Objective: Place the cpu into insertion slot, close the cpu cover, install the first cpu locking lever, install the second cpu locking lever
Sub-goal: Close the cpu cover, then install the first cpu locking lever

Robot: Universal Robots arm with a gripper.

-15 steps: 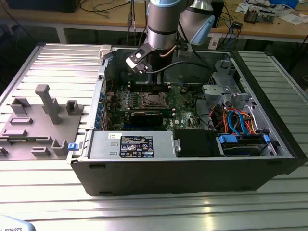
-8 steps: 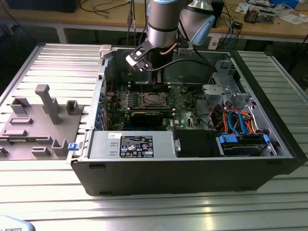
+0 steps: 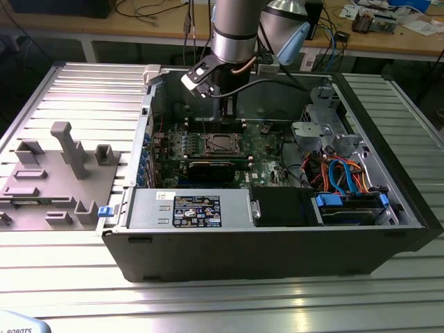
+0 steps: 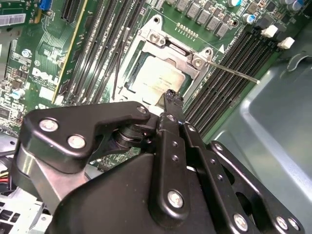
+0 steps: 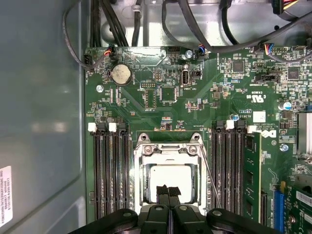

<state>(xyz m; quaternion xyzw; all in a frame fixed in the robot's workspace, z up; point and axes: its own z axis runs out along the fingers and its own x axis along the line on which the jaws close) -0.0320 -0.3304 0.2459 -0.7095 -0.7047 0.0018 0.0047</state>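
In the exterior view the arm (image 3: 232,31) reaches down into an open computer case (image 3: 277,250) on the desk (image 3: 83,83), above the green board (image 3: 267,149).

In the second wrist view the tool (image 4: 170,96) has its two fingers pressed together and holds nothing. Its tips are just over the cpu (image 4: 153,78).

In the first wrist view the cpu lies flat inside the insertion slot (image 5: 146,163), between the long memory slots (image 5: 109,170). A thin lever rod (image 5: 210,178) stands slanted beside the slot.

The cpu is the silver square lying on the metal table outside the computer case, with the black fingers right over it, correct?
Wrong place: the first wrist view shows the cpu inside the case, framed by the cpu cover on the green board, with the black fingers right over it.
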